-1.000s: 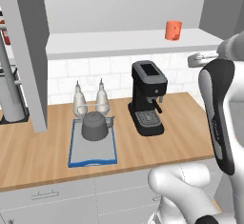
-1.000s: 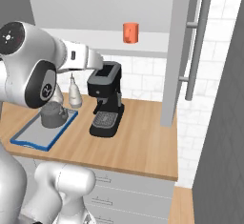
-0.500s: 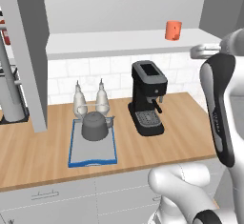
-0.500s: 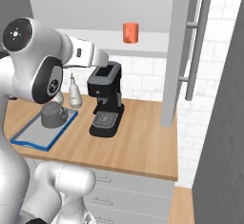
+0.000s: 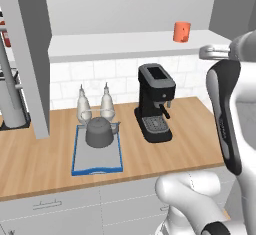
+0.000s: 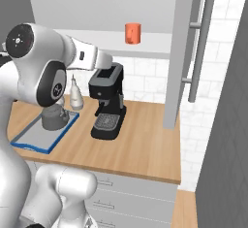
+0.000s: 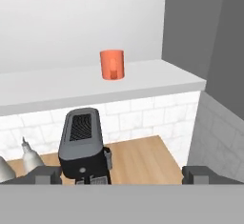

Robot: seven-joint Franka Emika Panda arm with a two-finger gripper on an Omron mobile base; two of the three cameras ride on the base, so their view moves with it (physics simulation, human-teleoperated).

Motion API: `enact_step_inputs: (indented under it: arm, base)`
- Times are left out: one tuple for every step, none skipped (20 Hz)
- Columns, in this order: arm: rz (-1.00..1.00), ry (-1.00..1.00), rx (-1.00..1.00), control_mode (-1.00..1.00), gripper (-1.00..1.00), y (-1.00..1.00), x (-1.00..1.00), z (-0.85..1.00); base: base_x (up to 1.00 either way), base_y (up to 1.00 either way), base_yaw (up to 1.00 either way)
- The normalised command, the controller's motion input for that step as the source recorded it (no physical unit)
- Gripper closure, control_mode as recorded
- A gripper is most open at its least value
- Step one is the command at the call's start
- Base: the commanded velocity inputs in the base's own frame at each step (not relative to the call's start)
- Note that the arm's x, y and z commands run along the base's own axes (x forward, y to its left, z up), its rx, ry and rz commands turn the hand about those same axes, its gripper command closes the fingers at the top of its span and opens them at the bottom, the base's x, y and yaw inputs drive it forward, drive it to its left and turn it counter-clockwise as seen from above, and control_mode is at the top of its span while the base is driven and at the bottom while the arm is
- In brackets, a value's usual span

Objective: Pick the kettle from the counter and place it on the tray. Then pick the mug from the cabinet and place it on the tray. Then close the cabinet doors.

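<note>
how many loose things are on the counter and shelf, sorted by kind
kettle: 1, on the tray
tray: 1
shakers: 2
coffee machine: 1
mug: 1, on the cabinet shelf
grey cylinder on a black base: 1, at the counter's left end
total: at least 7

The counter (image 5: 45,161) is matt light-brown wood in planks, and on it the tray (image 5: 80,161) looks like smooth grey plastic with a blue rim. The kettle (image 5: 99,133) on the tray is dull dark-grey metal. Behind the counter, the wall (image 5: 65,81) is glossy white tile.
</note>
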Motion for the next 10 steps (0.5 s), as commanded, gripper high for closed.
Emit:
enact_step_inputs:
  arm:
    - [0.0,0.0,0.0,-1.0,-1.0,-0.03,0.18,0.0]
    - [0.0,0.0,0.0,-1.0,-1.0,-0.04,0.16,0.0]
    - [0.0,0.0,0.0,-1.0,-1.0,-0.07,0.2,0.0]
    - [0.0,0.0,0.0,-1.0,-1.0,0.0,0.19,0.0]
    - [0.0,0.0,0.0,-1.0,-1.0,0.0,0.19,0.0]
    - [0.0,0.0,0.0,-1.0,-1.0,0.0,0.2,0.0]
    - [0.0,0.0,0.0,-1.0,-1.0,0.0,0.21,0.0]
    - [0.0,0.0,0.0,-1.0,-1.0,0.0,0.24,0.0]
    - [0.0,0.0,0.0,-1.0,-1.0,0.0,0.23,0.01]
    - [0.0,0.0,0.0,-1.0,-1.0,0.0,0.24,0.04]
  base:
    - [0.0,0.0,0.0]
    - [0.0,0.0,0.0]
    - [0.0,0.0,0.0]
    - [0.0,0.0,0.0]
    - [0.0,0.0,0.0]
    - [0.0,0.0,0.0]
    - [0.0,0.0,0.0]
    - [0.0,0.0,0.0]
    - [0.0,0.0,0.0]
    - [0.0,0.0,0.0]
